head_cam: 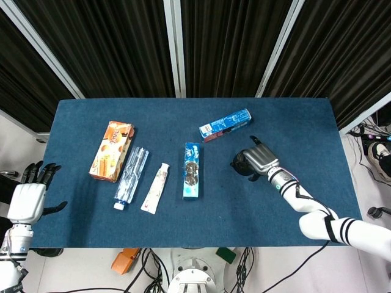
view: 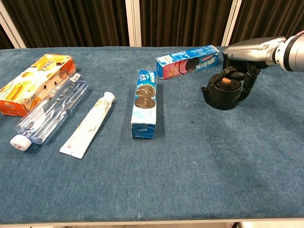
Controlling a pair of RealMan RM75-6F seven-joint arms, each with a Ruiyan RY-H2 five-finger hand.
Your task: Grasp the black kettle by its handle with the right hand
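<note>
Bare counter [view: 199,161] lies open in front of the black kettle [view: 221,95] and to its right; the blue biscuit box [view: 188,61] (lying just behind it) crowds the far side; another biscuit box [view: 145,102] lies well apart leftward.

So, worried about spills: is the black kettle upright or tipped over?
Upright: the small round black kettle stands on its base on the blue table, lid up, the right hand above it.

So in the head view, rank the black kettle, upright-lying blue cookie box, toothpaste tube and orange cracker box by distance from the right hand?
From the right hand:
1. Black kettle, under its fingers.
2. Blue cookie box, mid-table.
3. Toothpaste tube, further left.
4. Orange cracker box, far left.
</note>
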